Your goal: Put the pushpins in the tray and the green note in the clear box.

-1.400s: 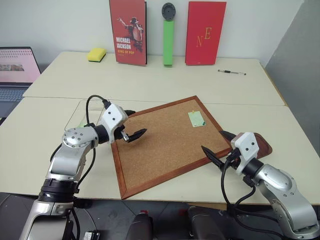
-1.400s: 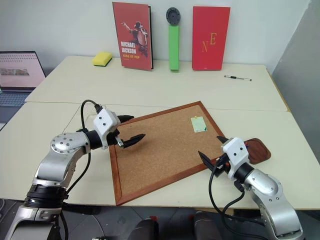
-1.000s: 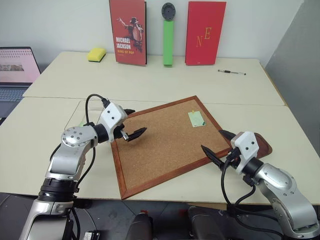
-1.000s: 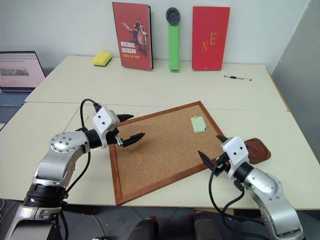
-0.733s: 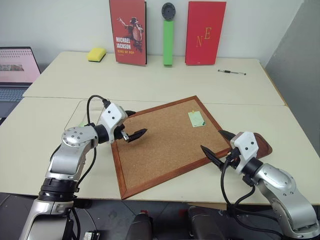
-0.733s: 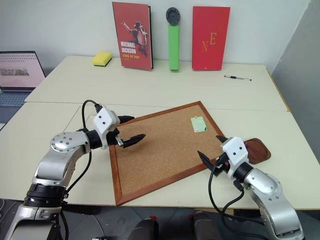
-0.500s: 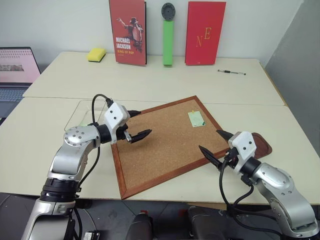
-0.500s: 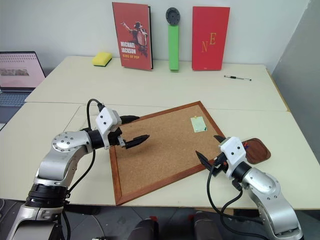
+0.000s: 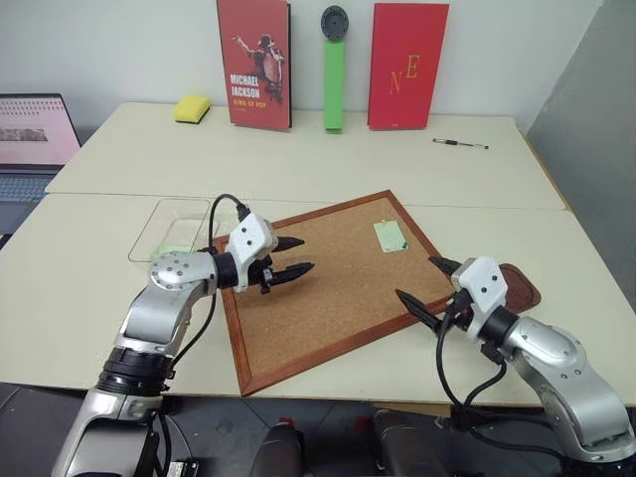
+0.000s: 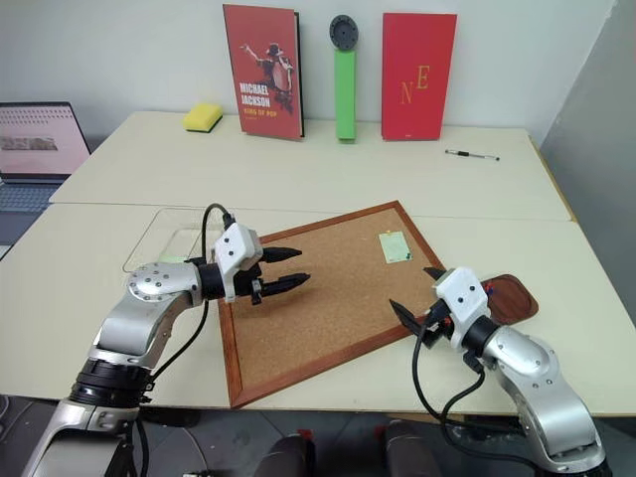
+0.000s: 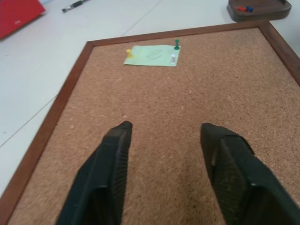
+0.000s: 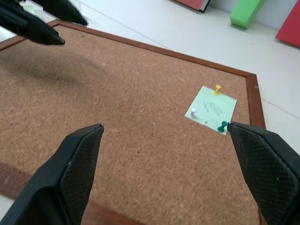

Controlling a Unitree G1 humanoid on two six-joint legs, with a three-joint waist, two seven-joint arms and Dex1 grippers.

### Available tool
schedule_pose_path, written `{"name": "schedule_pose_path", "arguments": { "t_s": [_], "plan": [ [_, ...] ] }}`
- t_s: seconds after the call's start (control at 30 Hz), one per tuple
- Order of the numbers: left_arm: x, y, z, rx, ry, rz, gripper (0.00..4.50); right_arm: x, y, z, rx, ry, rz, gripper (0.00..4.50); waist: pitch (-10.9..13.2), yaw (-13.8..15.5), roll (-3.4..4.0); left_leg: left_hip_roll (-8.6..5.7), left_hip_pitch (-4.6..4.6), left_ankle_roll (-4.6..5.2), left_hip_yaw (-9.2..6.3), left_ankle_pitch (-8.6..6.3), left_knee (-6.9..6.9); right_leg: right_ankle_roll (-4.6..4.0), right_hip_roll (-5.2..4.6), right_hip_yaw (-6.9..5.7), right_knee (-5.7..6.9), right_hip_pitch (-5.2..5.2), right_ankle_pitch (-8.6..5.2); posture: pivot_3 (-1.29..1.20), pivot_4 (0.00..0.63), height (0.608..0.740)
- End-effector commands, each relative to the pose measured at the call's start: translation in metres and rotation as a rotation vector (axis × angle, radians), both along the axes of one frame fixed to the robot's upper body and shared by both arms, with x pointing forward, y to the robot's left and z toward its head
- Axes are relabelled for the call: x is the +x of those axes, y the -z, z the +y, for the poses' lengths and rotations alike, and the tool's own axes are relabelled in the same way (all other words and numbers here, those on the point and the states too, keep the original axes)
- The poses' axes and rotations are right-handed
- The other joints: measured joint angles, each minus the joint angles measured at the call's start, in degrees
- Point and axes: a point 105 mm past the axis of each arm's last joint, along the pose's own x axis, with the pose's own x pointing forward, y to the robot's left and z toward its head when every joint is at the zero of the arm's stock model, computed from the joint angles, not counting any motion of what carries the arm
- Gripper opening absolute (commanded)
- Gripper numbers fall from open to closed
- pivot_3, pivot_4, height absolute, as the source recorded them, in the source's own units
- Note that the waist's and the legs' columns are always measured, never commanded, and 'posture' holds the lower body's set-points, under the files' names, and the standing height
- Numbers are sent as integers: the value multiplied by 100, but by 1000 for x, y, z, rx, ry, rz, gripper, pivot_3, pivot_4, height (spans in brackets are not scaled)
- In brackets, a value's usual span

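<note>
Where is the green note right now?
The green note is pinned near the cork board's far right corner, beyond both grippers, left of the tray.

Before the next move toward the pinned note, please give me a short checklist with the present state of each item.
1. Green note on the cork board, three pushpins in it: ok.
2. Left claw open, nothing between its fingers: ok.
3. Right claw open wide, holding nothing: ok.
4. Tray near the board's corner; a red and a blue pin lie in it: ok.
5. Clear box beside the board's left edge; something pale green inside: cannot tell what.
</note>
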Motion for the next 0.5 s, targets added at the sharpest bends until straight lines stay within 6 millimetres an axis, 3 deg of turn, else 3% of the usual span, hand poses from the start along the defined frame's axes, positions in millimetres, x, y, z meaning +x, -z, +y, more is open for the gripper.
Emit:
{"name": "schedule_pose_path", "arguments": {
  "t_s": [0.03, 0.3, 0.5],
  "plan": [
    [10, -7, -9, -12, 15, -36, 1536, 10, -7, 4, 5, -3, -16, 4500, 0, 0, 0, 0, 0, 0, 0, 0, 0, 14, 0, 0, -1, 0, 8, 0, 150, 740],
    [21, 11, -17, -27, 16, 5, 96, 49, -21, 4, 33, 94, -5, 4500, 0, -4, 1, -1, -3, 0, 0, 0, -1, 26, 1, 0, 1, -3, 16, 0, 150, 740],
    [20, 45, -15, 49, 15, 64, 20, 75, -27, 13, 56, 94, 41, 4500, 0, -6, 1, -3, -8, 1, 1, 0, -3, 26, 0, 2, 0, -7, 17, 0, 150, 740]
  ]
}}
